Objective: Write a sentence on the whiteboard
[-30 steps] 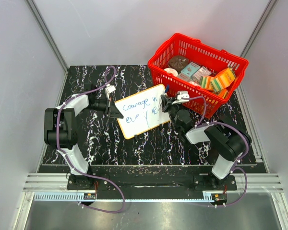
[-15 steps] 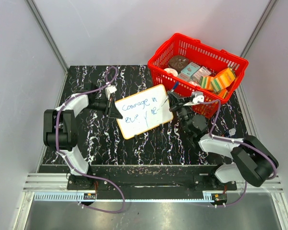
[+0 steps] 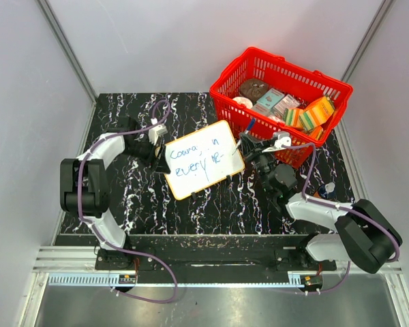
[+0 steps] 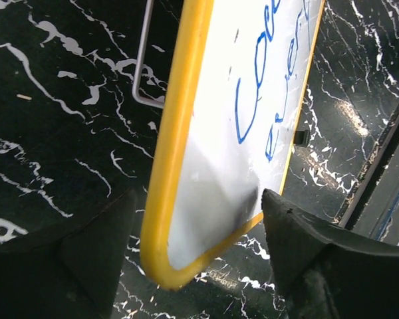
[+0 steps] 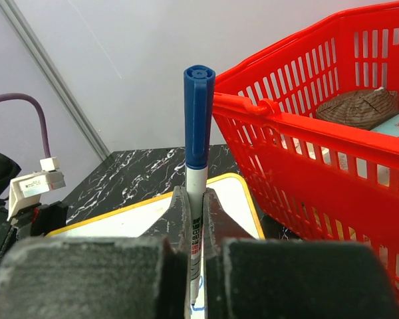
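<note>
Top external, near side first, Jo: what has the right gripper [image 3: 251, 145] got?
Jo: Its jaws are clamped tight on a marker [image 5: 198, 166]. The right wrist view shows it upright, blue end up, just at the right edge of the whiteboard [image 3: 204, 160].
Sam: And the left gripper [image 4: 198, 262]?
Jo: Jaws spread wide, 1 on each side of the board's yellow corner, gripping nothing. The right one may just touch the rim; hard to tell.
Sam: Where is the board?
Jo: On the black marbled bench [image 3: 129, 197], between the 2 grippers, with a thin grey wire loop [image 4: 141, 66] behind its rim.
Sam: The sentence [image 3: 196, 155]?
Jo: 2 blue lines; the lower starts "every".
Sam: Farthest?
Jo: A red basket [image 3: 296, 67] of packets, just behind the board's right corner.
</note>
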You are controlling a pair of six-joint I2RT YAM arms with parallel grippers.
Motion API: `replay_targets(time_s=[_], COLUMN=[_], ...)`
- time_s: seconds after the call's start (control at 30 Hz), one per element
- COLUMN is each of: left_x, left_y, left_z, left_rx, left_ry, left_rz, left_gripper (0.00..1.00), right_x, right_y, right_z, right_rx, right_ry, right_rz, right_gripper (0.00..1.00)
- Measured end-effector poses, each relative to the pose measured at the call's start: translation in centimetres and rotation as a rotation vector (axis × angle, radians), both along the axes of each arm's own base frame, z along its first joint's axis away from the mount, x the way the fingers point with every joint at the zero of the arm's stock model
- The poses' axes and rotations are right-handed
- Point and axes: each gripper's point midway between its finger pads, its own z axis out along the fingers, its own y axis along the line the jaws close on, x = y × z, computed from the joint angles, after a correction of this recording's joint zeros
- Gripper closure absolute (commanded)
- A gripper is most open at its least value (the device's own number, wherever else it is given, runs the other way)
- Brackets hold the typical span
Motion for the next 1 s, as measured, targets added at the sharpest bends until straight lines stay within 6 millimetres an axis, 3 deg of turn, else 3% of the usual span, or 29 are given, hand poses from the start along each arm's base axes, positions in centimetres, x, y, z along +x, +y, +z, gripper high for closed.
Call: replay_targets(time_s=[0.1,0.27,0.4,0.53,0.67,0.77,0.9,1.0], left_x=[0.1,0.9,1.6,1.0,0.4,-0.5,-3.7,-5.4], left_y=[0.5,2.6,5.4,6.0,2.5,-2.6,-10.6,-14.3], left_z=[0.6,3.5,8.4,15.1,22.2,25.7,26.6,25.4], left_rx=[0.034,0.164,0.304,0.298,0.127,-0.039,-0.244,-0.324], left_ry=[-0.038,-0.195,-0.429,-0.637,-0.741,-0.738,-0.608,-0.477], left_rz=[0.007,0.060,0.176,0.248,0.174,0.032,-0.211,-0.320], left_gripper=[0.06,0.01,0.01,0.01,0.01,0.01,0.01,0.01], right_x=[0.0,-0.3,-0.8,-1.7,-3.1,-4.3,-6.4,-7.0], right_y=[0.0,0.0,0.4,1.1,3.0,4.7,7.3,7.9], right_z=[-0.1,0.0,0.5,1.6,3.3,4.6,7.1,8.7], right_rx=[-0.004,-0.014,-0.024,-0.017,0.006,0.025,0.057,0.093], right_ry=[0.005,0.014,0.015,0.000,-0.025,-0.049,-0.091,-0.117], right_rz=[0.001,0.010,0.045,0.112,0.239,0.338,0.454,0.493], right_gripper=[1.00,1.00,1.00,1.00,1.00,1.00,1.00,1.00])
